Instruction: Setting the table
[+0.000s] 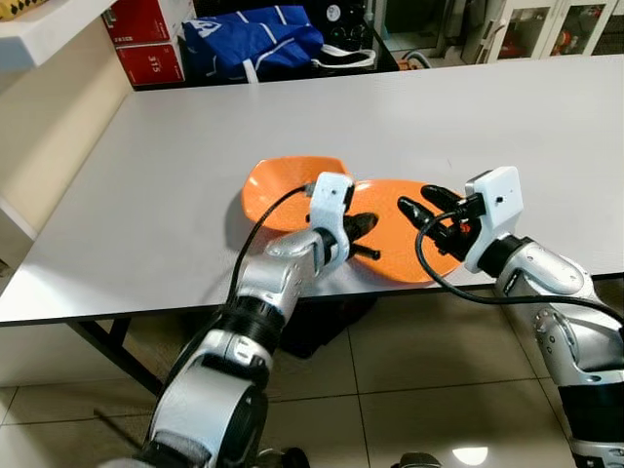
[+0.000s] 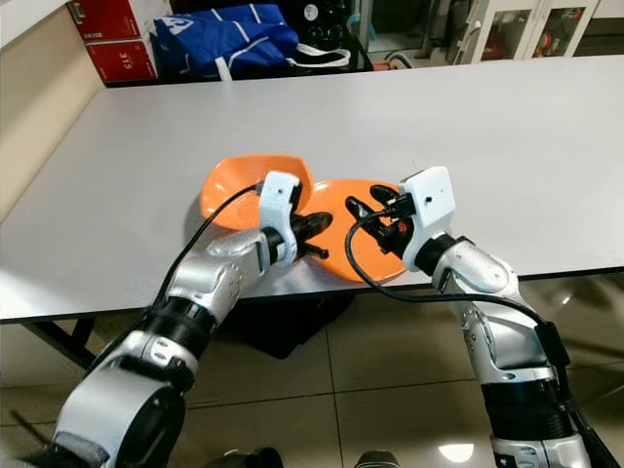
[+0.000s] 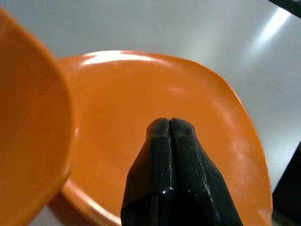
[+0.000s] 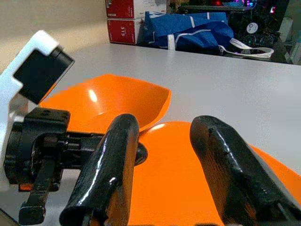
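Note:
Two orange dishes lie side by side near the front edge of the grey table (image 1: 409, 107). The deeper orange bowl (image 1: 278, 185) is on the left and its right rim overhangs the flatter orange plate (image 1: 395, 255). My left gripper (image 1: 361, 225) hangs just over the plate's left part, fingers (image 3: 160, 155) pressed together with nothing between them. Coming from the right, my right gripper (image 1: 425, 204) is open above the plate's far right part. In the right wrist view its two fingers (image 4: 115, 160) point at the left gripper and the bowl (image 4: 117, 101).
A blue bag (image 1: 249, 39) and red boxes (image 1: 146, 44) stand beyond the table's far left corner. A beige wall runs along the left side. The table's front edge (image 1: 146, 310) is right under the plate, with tiled floor (image 1: 419, 390) below.

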Tool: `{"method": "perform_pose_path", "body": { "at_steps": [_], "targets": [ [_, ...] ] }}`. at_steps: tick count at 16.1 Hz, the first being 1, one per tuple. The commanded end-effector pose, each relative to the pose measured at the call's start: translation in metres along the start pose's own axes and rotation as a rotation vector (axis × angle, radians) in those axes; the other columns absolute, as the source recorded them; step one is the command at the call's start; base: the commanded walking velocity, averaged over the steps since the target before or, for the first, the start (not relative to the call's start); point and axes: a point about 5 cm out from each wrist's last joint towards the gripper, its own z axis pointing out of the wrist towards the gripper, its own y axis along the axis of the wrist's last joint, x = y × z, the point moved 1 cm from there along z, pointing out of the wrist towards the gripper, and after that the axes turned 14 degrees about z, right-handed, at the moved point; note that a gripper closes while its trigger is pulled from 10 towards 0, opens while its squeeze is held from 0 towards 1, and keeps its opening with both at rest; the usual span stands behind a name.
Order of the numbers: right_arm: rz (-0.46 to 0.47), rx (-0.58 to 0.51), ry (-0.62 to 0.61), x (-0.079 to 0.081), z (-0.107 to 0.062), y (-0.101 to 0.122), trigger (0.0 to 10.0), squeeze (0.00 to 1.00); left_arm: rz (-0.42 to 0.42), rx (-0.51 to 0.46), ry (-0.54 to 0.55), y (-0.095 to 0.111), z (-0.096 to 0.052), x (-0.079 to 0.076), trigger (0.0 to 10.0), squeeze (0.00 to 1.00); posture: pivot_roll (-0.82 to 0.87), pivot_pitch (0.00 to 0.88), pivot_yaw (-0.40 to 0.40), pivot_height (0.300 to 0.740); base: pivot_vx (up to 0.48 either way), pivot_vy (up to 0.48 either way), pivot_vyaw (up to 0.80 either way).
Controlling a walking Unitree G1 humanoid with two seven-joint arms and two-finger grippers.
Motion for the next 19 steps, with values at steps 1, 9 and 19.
{"method": "perform_pose_path", "body": {
  "at_steps": [1,9,19],
  "targets": [
    [-0.026,-0.032,0.024,0.007,0.001,0.008,10.0,0.0,0.047,0.025,-0.036,0.005,0.007,-0.008,10.0,0.0,-0.31,0.0,0.118,0.74,0.0,0.0,0.0],
    [-0.048,-0.04,0.045,0.018,-0.003,0.013,10.0,0.0,0.217,0.107,-0.014,0.048,0.021,-0.002,10.0,0.0,-0.35,0.008,0.145,0.74,0.0,0.0,0.0],
    [-0.109,0.039,0.012,0.007,-0.043,0.026,10.0,0.0,0.141,0.223,-0.004,0.026,0.02,0.001,10.0,0.0,-0.41,0.04,0.178,0.74,0.0,0.0,0.0]
  ]
}}
